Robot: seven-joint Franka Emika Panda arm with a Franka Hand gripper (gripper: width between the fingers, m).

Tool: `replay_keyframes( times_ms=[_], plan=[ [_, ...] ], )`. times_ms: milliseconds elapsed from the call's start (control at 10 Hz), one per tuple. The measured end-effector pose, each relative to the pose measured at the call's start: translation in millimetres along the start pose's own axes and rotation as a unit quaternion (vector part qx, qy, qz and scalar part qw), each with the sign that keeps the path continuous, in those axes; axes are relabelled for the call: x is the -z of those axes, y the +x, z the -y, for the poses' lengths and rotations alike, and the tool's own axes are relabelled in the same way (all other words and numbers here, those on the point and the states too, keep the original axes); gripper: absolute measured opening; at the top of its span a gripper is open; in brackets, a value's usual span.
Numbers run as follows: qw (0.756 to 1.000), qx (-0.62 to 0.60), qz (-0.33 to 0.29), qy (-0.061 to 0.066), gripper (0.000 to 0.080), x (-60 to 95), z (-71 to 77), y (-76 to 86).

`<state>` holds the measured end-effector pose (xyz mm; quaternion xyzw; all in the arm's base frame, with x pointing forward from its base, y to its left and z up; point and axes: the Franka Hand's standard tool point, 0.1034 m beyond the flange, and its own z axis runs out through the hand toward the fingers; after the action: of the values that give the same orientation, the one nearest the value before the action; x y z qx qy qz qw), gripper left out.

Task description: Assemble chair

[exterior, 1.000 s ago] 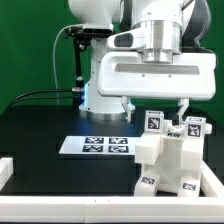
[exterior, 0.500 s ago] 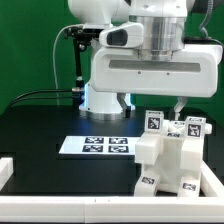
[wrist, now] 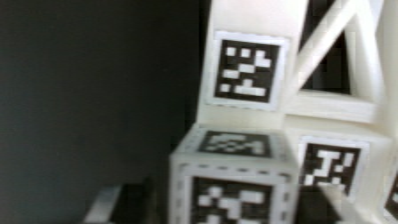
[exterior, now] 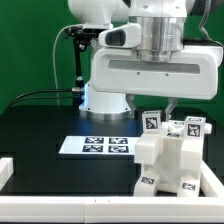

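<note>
Chair (exterior: 172, 158) parts stand joined as 1 blocky white structure at the exterior view's right, on the black table (exterior: 45, 130) just beside the marker board (exterior: 97, 146), and the wrist view shows its tagged blocks and an upright frame up close. Above it hangs the gripper (exterior: 172, 103); its fingers are apart.
</note>
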<state>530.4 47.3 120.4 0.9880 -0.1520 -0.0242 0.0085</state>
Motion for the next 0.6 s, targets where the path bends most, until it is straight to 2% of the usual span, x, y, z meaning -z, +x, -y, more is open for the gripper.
replay_keyframes(
  times_ms=[300, 600],
  plan=[
    [0.995, -0.098, 0.0, 0.0, 0.0282, -0.1, 0.3, 0.0],
    [0.966, -0.258, -0.001, -0.001, 0.0282, -0.2, 4.9, 1.1]
  ],
)
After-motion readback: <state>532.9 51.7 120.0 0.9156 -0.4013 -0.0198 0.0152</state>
